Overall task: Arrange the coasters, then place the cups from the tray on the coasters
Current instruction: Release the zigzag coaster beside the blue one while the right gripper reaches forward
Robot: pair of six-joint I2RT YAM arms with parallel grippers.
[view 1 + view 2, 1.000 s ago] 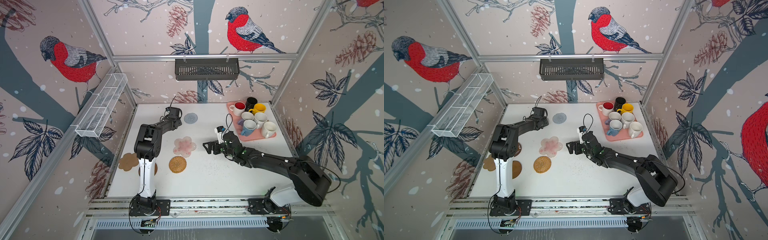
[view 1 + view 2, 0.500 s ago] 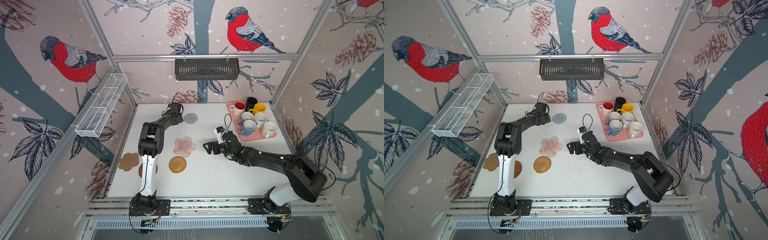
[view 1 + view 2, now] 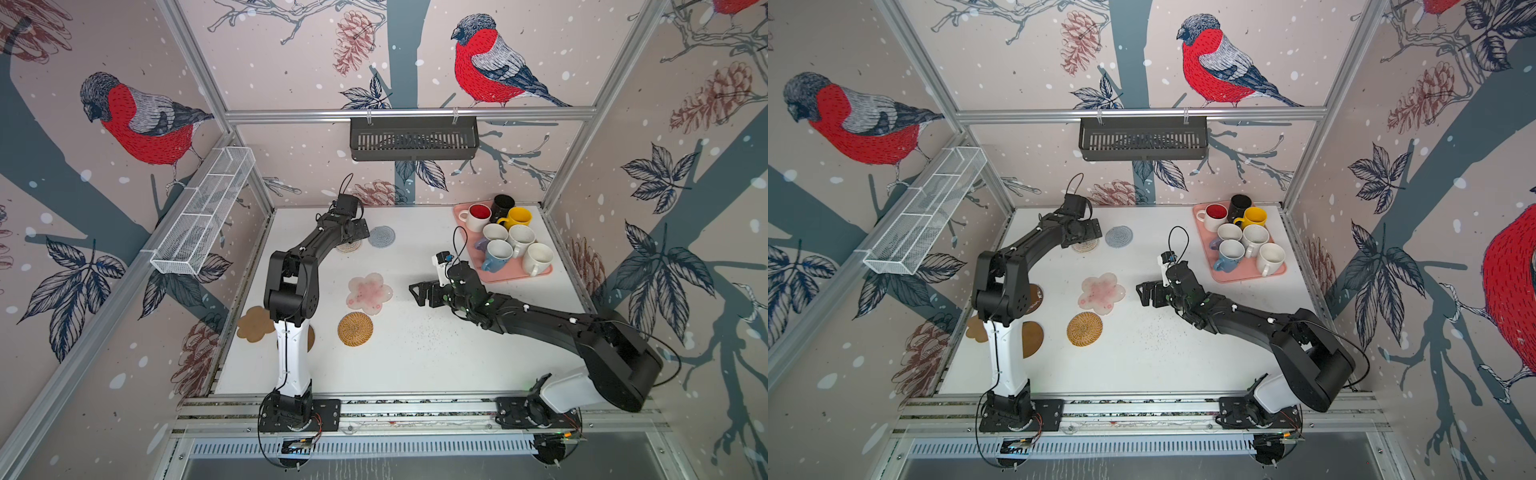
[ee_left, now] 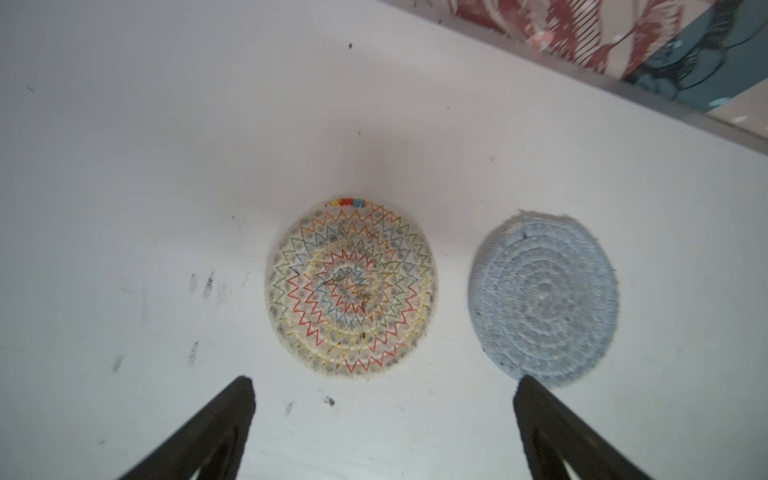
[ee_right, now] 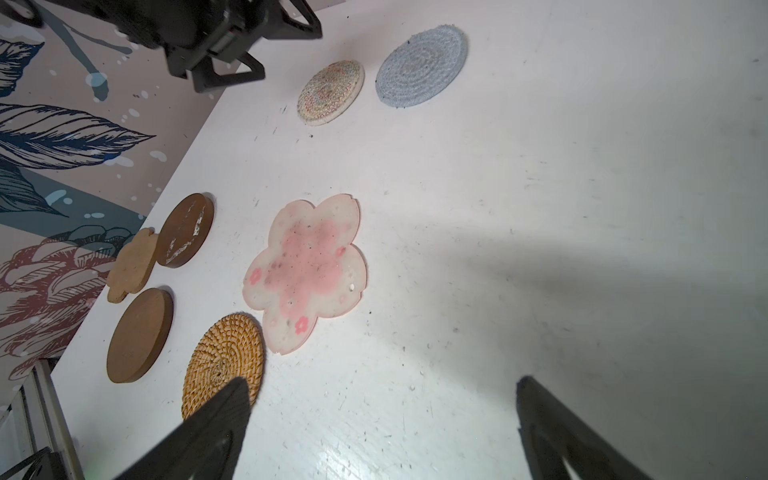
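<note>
Now the left fingers stand wide apart above the beige round and hold nothing. That coaster lies flat on the table near the back wall, just beside the blue round, with a narrow gap between them. The right fingers are also apart and empty, hanging over mid-table near the pink flower. All seven cups sit crowded on the tray in the back right corner.

The step looks like spreading the coasters, and it seems only part done. To do it well, the left arm should rise straight up, so no fingertip catches the woven rim and drags it into its neighbour. The crowded group probably needs work next. The cork flower touches or overlaps a brown disc, and the second disc and wicker round lie close by. These look thin and stiff, so pinch across an edge with one fingertip low on the table. Leave room around each for a mug and its handle.
</note>
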